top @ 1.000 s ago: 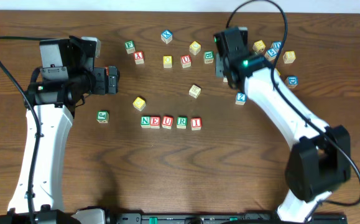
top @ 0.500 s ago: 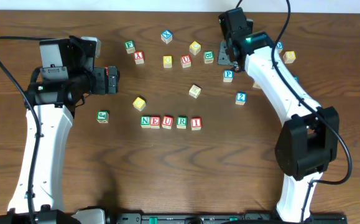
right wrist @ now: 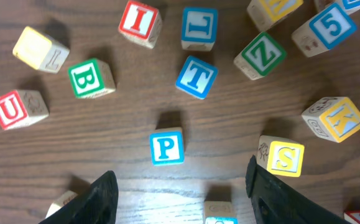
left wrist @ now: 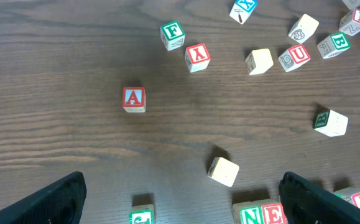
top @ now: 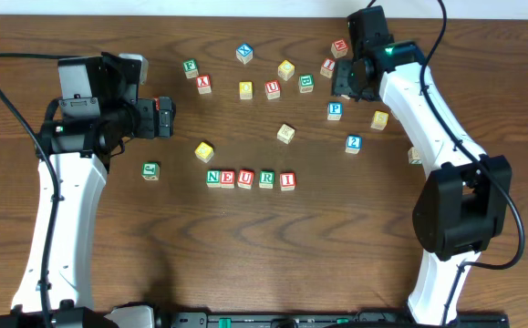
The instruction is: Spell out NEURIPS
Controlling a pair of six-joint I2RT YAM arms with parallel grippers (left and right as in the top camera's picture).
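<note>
Crowding is your hazard here. Your right hand point(right wrist: 186, 194) hangs with its jaws partly spread and empty. The blue-lettered wooden P cube point(right wrist: 166, 148) lies on the worktop point(right wrist: 74, 155) just ahead of its fingertips point(right wrist: 105, 190), roughly centred between them. The yellow-faced wooden S cube point(right wrist: 283, 157) sits near one finger; come down off-centre and you'd likely land on it or shove it, twisting the P out of your grasp. The row of wooden cubes reading NEURI point(top: 250, 179) lies well apart from that hand. Your left hand point(left wrist: 192, 199) stands wide and empty.
</note>
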